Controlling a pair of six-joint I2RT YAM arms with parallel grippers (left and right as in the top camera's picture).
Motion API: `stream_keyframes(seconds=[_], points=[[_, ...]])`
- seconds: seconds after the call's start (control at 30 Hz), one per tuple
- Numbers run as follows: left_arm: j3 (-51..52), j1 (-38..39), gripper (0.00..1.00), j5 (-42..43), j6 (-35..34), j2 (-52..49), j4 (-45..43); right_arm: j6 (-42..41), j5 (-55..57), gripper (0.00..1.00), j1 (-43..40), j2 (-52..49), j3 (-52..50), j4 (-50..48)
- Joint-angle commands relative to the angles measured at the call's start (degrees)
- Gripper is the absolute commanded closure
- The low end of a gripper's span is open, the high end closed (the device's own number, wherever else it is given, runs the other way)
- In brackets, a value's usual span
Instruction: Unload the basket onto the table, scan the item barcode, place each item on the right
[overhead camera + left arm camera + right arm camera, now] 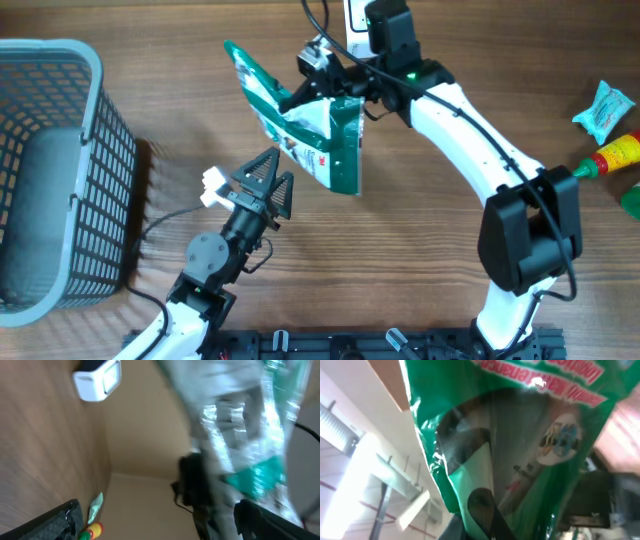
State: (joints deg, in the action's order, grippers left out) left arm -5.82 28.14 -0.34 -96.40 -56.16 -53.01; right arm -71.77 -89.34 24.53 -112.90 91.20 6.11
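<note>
A brown wooden table (420, 270) is carrying the whole scene, and a pale wall is filling the background of the left wrist view. At the far left a grey slatted basket (60, 170) is sitting on the wood. Further in, the left gripper (268, 180) is hovering low with its jaws spread wide and nothing between them. A small white device (213, 187), the wrist camera, is sitting just beside it. The device is fixed to the arm, not lying on the table.

Toward the middle, the green and silver pouch (310, 120) is hanging in the air above the table, tilted, its lower edge dangling near the left gripper. The right gripper (335, 82) is pinching the pouch at its upper edge with jaws clamped tight. At the far right a teal packet (605, 108) and a red and yellow bottle (612, 155) are lying well apart from the action.

Judging by this, a handover is underway: the pouch is being offered to the open left gripper. No barcode is readable in any view. The next move is likely calling for the left gripper to close on the pouch and the right gripper to let go of it.
</note>
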Motion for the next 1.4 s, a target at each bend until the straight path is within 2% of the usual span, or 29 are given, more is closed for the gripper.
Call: stream_keyframes(seconds=[0.0, 0.2, 0.57, 0.73, 0.77, 0.8, 0.97, 1.07, 1.13, 1.2, 1.3, 1.33, 1.37], points=[[-0.02, 0.13, 0.00, -6.05, -3.30, -2.27, -3.28, -14.40, -2.69, 0.96, 0.35, 1.81, 0.72, -5.97], [-0.02, 0.13, 0.00, -15.63, -3.06, -2.71, -12.96, -13.99, -2.69, 0.96, 0.37, 1.79, 0.66, -6.03], [-0.09, 0.13, 0.00, -15.82, -3.04, -2.73, -13.66, -13.57, -3.32, 0.96, 3.30, 1.79, 0.66, -6.05], [-0.63, 0.11, 0.03, -18.64, -3.04, -2.73, -16.02, -12.61, -3.34, 0.96, 4.31, 1.79, 0.20, -6.01], [-0.61, 0.11, 0.07, -19.17, -3.06, -2.73, -16.35, -12.11, -3.32, 0.96, 4.35, 1.79, 0.17, -5.68], [-0.61, 0.07, 0.18, -19.74, -3.06, -2.73, -16.72, -12.00, -3.32, 0.96, 4.39, 1.79, 0.17, -5.55], [-0.61, 0.09, 0.36, -21.20, -3.06, -2.73, -18.23, -12.02, -3.32, 0.96, 4.39, 1.79, 0.17, -5.57], [-0.61, 0.09, 0.54, -21.16, -3.06, -2.73, -18.62, -11.96, -3.32, 0.96, 4.39, 1.79, 0.17, -5.57], [-0.61, 0.09, 0.71, -21.14, -3.06, -2.73, -18.62, -11.96, -3.32, 0.96, 4.39, 1.79, 0.17, -5.57], [-0.61, 0.09, 0.94, -20.90, -3.06, -2.73, -18.62, -11.87, -3.32, 0.96, 4.39, 1.79, 0.17, -5.60], [-0.61, 0.09, 0.96, -19.85, -3.04, -2.71, -18.62, -7.58, -2.80, 0.95, 4.02, 1.79, 0.17, -5.62], [-0.61, 0.09, 0.96, -19.37, -2.95, -2.71, -18.60, -4.57, -2.14, 0.88, 3.54, 1.77, 0.17, -5.64], [-0.61, 0.09, 0.96, -18.71, -1.90, -2.71, -18.58, -0.48, -1.29, 0.71, 2.82, 1.75, 0.17, -5.62]])
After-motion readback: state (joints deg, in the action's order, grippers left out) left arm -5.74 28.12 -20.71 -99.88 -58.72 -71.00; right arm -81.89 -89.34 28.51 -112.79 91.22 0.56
